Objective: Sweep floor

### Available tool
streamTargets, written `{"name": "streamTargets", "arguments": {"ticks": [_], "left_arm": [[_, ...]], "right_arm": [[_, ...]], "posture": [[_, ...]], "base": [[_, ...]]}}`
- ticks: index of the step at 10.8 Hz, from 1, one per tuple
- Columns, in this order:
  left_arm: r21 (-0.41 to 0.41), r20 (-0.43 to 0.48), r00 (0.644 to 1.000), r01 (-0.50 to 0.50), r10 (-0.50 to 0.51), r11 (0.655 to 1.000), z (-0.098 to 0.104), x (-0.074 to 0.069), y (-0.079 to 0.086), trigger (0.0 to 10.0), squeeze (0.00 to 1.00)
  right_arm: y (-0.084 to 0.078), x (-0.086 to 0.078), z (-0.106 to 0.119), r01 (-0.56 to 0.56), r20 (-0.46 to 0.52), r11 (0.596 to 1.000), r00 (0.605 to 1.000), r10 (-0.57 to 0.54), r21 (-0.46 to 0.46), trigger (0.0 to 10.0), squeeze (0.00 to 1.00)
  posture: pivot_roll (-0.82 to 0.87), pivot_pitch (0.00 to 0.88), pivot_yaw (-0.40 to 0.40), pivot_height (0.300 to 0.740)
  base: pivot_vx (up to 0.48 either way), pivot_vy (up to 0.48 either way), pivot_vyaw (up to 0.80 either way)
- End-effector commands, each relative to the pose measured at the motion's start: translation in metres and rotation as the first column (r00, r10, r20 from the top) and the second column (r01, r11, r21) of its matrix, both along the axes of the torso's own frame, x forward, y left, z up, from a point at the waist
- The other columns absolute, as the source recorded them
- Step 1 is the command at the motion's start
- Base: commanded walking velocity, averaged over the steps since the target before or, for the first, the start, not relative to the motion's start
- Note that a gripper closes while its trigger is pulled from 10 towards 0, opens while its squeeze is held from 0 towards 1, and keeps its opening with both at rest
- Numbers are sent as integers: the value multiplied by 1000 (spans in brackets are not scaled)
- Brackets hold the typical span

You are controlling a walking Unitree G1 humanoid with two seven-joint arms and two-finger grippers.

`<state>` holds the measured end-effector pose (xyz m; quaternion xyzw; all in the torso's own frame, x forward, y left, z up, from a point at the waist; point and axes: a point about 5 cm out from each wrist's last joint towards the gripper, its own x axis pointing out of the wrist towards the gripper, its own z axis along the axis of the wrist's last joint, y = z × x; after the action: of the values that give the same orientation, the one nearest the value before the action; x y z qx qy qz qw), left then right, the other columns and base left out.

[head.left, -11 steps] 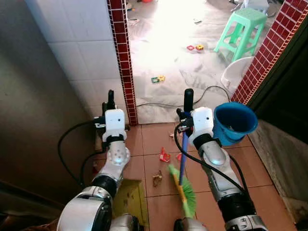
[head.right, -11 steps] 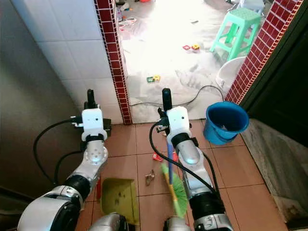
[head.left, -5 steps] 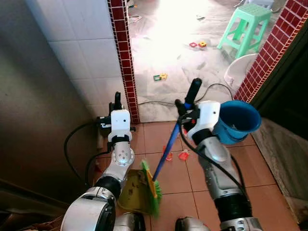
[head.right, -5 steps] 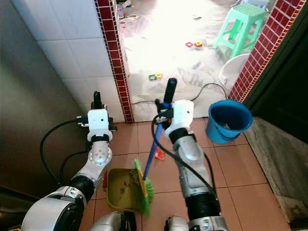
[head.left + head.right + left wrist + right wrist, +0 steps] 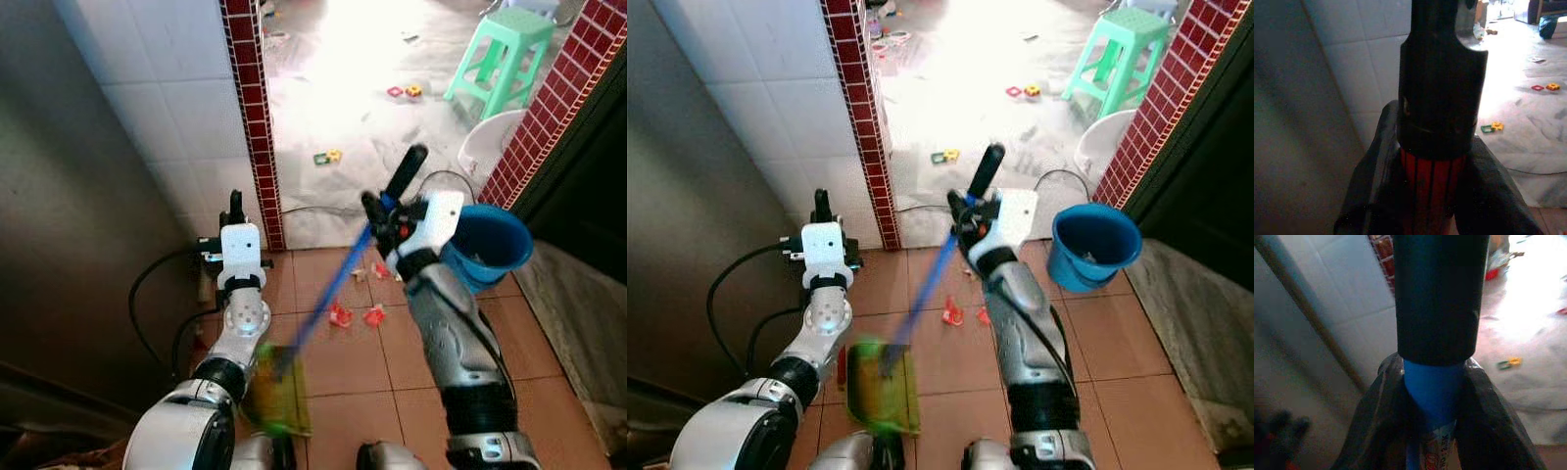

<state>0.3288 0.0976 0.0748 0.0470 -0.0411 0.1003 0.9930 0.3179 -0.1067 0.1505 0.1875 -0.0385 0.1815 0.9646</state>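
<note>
Right now the right end effector (image 5: 972,211) is clenched on the blue-handled broom with green bristles (image 5: 921,294), its blurred head over the yellow-green plastic dustpan (image 5: 884,390) on the terracotta tile floor (image 5: 950,362). The left end effector (image 5: 1432,196) grips the dustpan's red handle with a black cap (image 5: 1432,176). To do this step well, the pan's lip probably needs to stay flat against the tiles while the bristles pull short, low strokes. Red scraps of litter (image 5: 953,315) lie just beyond the pan, unswept, with a blue plastic bucket (image 5: 1092,247) well apart by the wall.
</note>
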Motion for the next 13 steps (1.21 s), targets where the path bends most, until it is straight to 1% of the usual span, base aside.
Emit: {"name": "streamTargets", "arguments": {"ticks": [1,2,3,4,5,6,7,8,9,10,11,12,13], "left_arm": [[-24,-10,1000,3,-4,1000,3,3,-3,10000,0],[-70,-57,998,1,-5,998,0,6,0,10000,0],[-154,-111,993,26,-43,988,-4,8,1,10000,0],[-220,-120,987,80,-108,972,-4,10,1,10000,0],[-285,-129,985,74,-114,956,-5,11,3,10000,0],[-331,-134,983,74,-124,941,-6,11,6,10000,0],[-335,-125,983,88,-137,938,-6,11,5,10000,0],[-336,-115,982,101,-147,937,-5,11,5,10000,0],[-331,-111,984,98,-141,939,-4,11,7,10000,0],[-323,-89,987,100,-135,941,0,13,11,10000,0],[-354,-22,987,142,-160,924,9,16,17,10000,0],[-359,15,985,165,-171,919,13,16,21,10000,0],[-330,50,986,169,-162,929,17,14,24,10000,0]], "right_arm": [[2,2,18,-27,60,999,998,24,45,10000,0],[-3,3,29,-9,167,990,985,33,-143,10000,0],[-7,5,37,23,222,973,975,29,-228,10000,0],[-14,8,47,90,293,948,956,4,-306,10000,0],[-23,13,52,154,330,929,943,-37,-336,10000,0],[-34,14,53,258,411,863,909,-65,-434,10000,0],[-40,14,47,301,411,841,906,-104,-449,10000,0],[-47,13,40,366,412,810,895,-172,-458,10000,0],[-55,13,36,413,407,790,884,-228,-454,10000,0],[-60,12,32,455,426,748,868,-254,-483,10000,0],[-65,12,21,482,435,700,860,-265,-526,10000,0],[-68,10,14,490,424,686,861,-282,-538,10000,0],[-66,8,8,479,409,690,868,-281,-542,10000,0]], "posture": [[-145,84,78,740],[-148,77,78,740],[-151,69,75,740],[-153,64,73,740],[-154,60,69,740],[-157,55,65,740],[-153,51,61,740],[-151,49,60,740],[-144,44,60,740],[-140,40,65,740],[-129,38,69,740],[-122,39,70,740],[-121,39,74,740]], "base": [[0,0,0],[0,0,0],[0,0,0],[0,0,0],[0,0,0],[0,0,0],[0,0,0],[0,0,0],[0,0,0],[0,0,0],[0,0,0],[0,0,0],[0,0,0]]}}
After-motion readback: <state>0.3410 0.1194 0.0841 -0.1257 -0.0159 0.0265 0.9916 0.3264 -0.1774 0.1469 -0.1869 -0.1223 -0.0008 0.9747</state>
